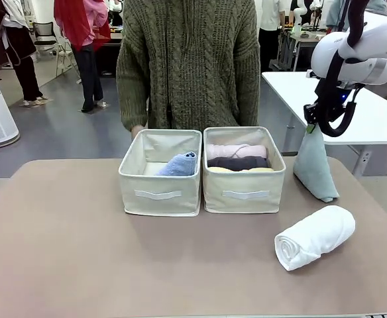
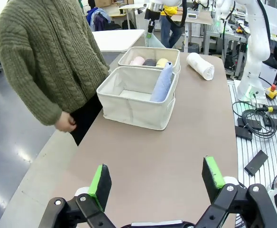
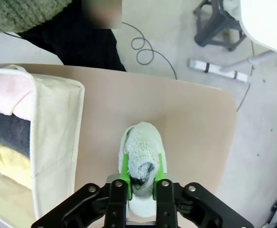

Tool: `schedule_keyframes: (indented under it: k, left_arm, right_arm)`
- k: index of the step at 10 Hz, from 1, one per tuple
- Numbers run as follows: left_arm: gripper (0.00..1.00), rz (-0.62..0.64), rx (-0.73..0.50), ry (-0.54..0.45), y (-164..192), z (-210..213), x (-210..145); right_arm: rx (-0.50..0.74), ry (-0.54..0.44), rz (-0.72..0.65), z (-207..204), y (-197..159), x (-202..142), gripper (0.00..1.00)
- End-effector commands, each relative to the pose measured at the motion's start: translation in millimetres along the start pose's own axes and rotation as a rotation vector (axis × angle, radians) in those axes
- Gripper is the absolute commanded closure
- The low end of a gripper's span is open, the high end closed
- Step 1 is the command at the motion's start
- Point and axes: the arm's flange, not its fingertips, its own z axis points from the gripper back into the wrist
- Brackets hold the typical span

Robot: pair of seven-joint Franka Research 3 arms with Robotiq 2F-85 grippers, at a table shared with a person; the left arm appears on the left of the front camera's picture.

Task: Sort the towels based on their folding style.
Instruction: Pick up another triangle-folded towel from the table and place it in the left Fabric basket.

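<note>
A grey-green cone towel [image 1: 315,169] stands upright on the table right of the bins, and my right gripper [image 1: 311,126] is shut on its tip. From the right wrist the green pads [image 3: 125,168] pinch the cone's top [image 3: 142,154]. A white rolled towel [image 1: 315,236] lies near the table's front right. The right bin [image 1: 244,189] holds pink [image 1: 235,151], dark grey [image 1: 238,163] and yellow [image 1: 240,170] rolls. A pale blue cone towel [image 1: 179,164] leans in the left bin [image 1: 159,189]. My left gripper [image 2: 155,183] hangs open above the table's left end, holding nothing.
A person in a green knitted sweater [image 1: 190,59] stands at the far edge behind the bins, one hand [image 1: 137,130] near the left bin. A white side table [image 1: 352,109] stands at the back right. Bare tabletop [image 1: 81,252] spreads in front of the bins.
</note>
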Motion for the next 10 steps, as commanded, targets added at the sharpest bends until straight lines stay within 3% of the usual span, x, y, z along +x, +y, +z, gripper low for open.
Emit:
schedule_keyframes:
  k: [1,3,5,8,10]
  left_arm:
    - [0.0,-0.011,-0.007,0.006,-2.5,1.7,-0.6]
    - [0.0,-0.011,-0.007,0.006,-2.5,1.7,-0.6]
    - [0.0,-0.011,-0.007,0.006,-2.5,1.7,-0.6]
    - [0.0,-0.011,-0.007,0.006,-2.5,1.7,-0.6]
    - [0.0,-0.011,-0.007,0.006,-2.5,1.7,-0.6]
  right_arm:
    - [0.031,-0.022,0.004,0.0,-4.7,1.3,1.0]
    - [0.023,-0.024,-0.001,1.5,-5.6,0.6,1.0]
    - [-0.015,-0.036,0.025,30.5,12.2,-6.6,0.97]
    - [-0.054,-0.113,0.168,165.9,81.8,-53.4,0.97]
    - [-0.113,-0.157,0.233,227.8,119.2,-91.5,0.97]
